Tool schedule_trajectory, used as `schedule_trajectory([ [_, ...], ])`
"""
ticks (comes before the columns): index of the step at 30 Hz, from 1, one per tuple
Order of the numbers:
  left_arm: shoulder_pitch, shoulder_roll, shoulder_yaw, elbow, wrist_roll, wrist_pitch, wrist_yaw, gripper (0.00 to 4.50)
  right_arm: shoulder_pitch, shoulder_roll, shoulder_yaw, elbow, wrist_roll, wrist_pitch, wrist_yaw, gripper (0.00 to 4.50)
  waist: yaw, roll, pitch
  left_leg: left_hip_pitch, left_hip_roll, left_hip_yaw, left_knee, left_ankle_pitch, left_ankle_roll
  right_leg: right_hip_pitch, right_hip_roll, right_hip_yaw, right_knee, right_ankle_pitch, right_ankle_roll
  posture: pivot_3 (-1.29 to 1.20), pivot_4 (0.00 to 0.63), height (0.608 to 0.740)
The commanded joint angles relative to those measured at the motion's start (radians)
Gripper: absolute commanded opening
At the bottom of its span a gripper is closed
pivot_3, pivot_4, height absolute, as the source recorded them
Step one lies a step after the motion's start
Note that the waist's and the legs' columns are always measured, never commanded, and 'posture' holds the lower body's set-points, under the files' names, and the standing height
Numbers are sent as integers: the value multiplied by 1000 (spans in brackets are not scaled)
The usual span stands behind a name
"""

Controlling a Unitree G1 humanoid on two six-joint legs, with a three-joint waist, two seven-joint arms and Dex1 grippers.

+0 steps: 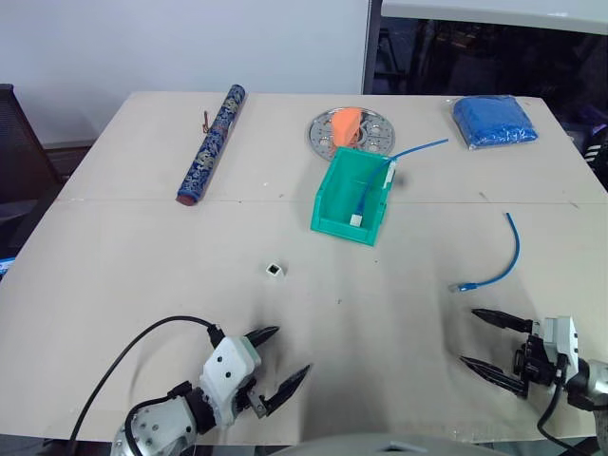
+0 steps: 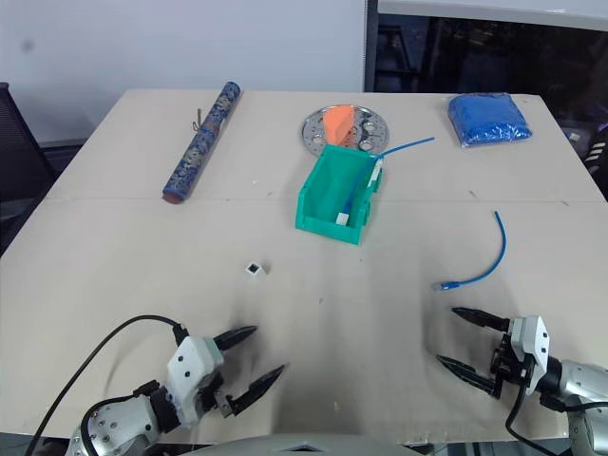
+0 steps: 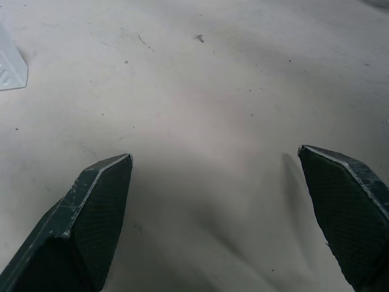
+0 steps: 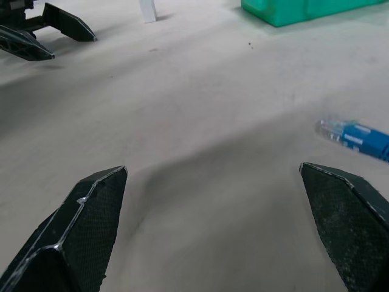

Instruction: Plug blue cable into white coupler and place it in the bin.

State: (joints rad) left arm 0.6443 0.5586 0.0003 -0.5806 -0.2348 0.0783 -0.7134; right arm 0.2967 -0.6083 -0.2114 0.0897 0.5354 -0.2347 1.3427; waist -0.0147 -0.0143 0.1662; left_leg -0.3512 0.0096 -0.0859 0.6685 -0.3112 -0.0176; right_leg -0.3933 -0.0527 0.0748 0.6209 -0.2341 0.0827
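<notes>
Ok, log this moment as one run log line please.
left gripper: open, empty | right gripper: open, empty | blue cable: on table, unplugged | white coupler: on table, apart | bin: holds another blue cable

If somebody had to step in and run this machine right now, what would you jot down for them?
Left pincer: open, holding nothing, low over the near table edge.
Right pincer: open, holding nothing, just short of the blue cable's plug.
Blue cable: lies loose on the table on the right, clear plug toward the robot.
White coupler: sits alone mid-table, left of centre, unplugged.
Bin: teal, further back at centre; it already holds a longer blue cable with a white end block.
Done: nothing yet.
Left: pick up cable and coupler, plug them together, put the pair in the bin.
</notes>
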Motion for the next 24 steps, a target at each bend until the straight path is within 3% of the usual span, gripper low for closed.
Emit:
schedule_trajectory([
  [1,-8,7,2,-46,-1,-2,4,4474,-8,-16,-22,-30,13,13,-7,4500,0,0,0,0,0,0,0,0,0,0,0,0,0,0,0,0,150,740],
  [6,-65,36,20,-60,-14,19,-10,4474,-57,-38,-45,-36,27,58,-38,4500,0,0,0,0,0,0,0,0,0,0,0,0,0,1,-1,0,150,740],
  [12,-267,173,87,-118,-196,147,-134,4474,-234,-146,-30,17,-51,147,-99,4500,-1,0,0,3,0,0,1,0,0,2,0,0,4,1,-1,0,150,740],
  [18,-451,307,128,-133,-333,240,-255,4474,-445,-220,95,227,-210,34,8,4500,-2,0,0,4,0,0,0,0,0,2,1,0,3,2,1,0,150,740],
  [22,-499,377,137,-102,-331,232,-346,4474,-547,-216,157,355,-257,-21,75,4500,-3,1,2,3,0,0,-1,0,0,2,0,0,2,3,2,0,150,740],
  [24,-501,398,155,-79,-332,217,-386,4500,-583,-211,176,402,-265,-60,109,3995,-3,2,2,2,0,0,-2,0,0,2,0,0,1,3,2,0,150,740],
])
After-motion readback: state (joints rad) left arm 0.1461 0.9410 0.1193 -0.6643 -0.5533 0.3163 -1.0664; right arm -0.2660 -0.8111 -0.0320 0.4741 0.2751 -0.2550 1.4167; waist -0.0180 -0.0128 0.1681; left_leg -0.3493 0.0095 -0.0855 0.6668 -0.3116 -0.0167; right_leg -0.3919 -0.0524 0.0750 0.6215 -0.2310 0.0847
